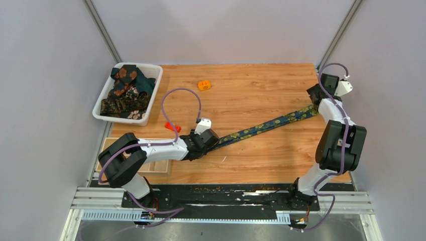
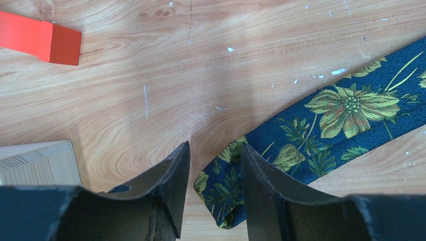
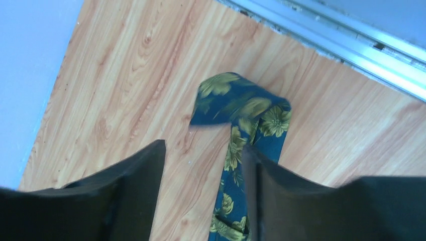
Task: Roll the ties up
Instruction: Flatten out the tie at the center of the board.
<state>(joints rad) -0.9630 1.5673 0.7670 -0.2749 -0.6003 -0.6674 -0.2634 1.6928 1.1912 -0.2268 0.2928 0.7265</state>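
Left wrist view: the left gripper (image 2: pixel 213 155) stands released, jaws straddling one tip of the navy tie (image 2: pixel 341 110). Over the tie's other end, the right gripper (image 3: pixel 203 150) also gapes, unclenched.

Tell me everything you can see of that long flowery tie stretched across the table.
The tie is a long, narrow band of navy fabric printed with yellow-green flowers, smooth like silk. It lies flat and diagonal on the wooden table. Its narrower end sits between the open fingers of the left gripper; its far end, folded back on itself, lies by the open right gripper. Neither clamps it.
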